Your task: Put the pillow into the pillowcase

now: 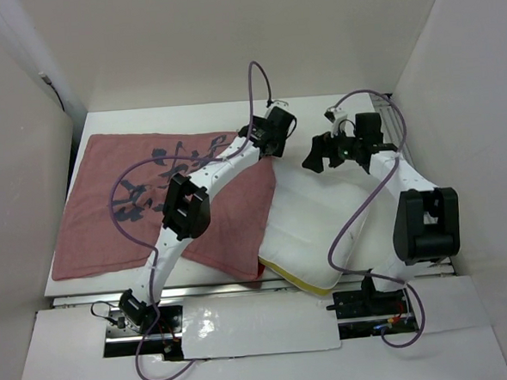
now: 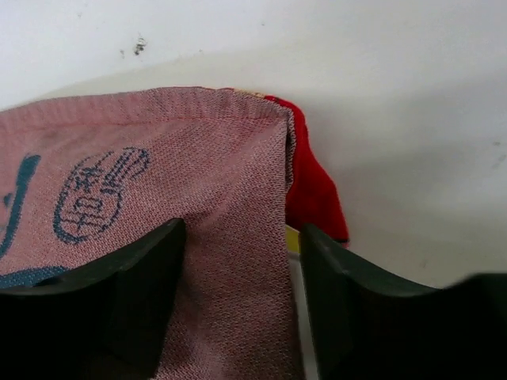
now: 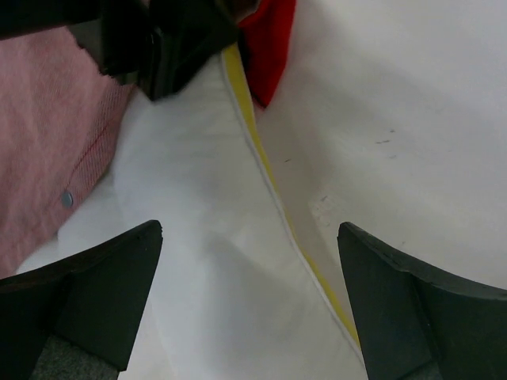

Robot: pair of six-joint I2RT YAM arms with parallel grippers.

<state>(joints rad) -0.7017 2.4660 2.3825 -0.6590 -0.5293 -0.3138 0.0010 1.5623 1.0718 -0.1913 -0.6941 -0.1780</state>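
Spread left fingers (image 2: 119,293) straddle the far right corner of the dusty pink calligraphed cloth pillowcase (image 2: 158,142), while the plump white yellow-piped pillow (image 3: 198,237) lies just rightward, beneath the wider spread right fingers (image 3: 87,293).

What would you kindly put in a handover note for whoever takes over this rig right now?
Left gripper: open, fingers astride the far corner of the dusty pink cloth pillowcase with dark calligraphy.
Right gripper: open, above the plump white pillow with yellow piping, holding nothing.
Done: the pillow's left edge seems tucked into the case mouth; most of it lies outside, to the right.
To do: grip the mouth and push the pillow fully in.
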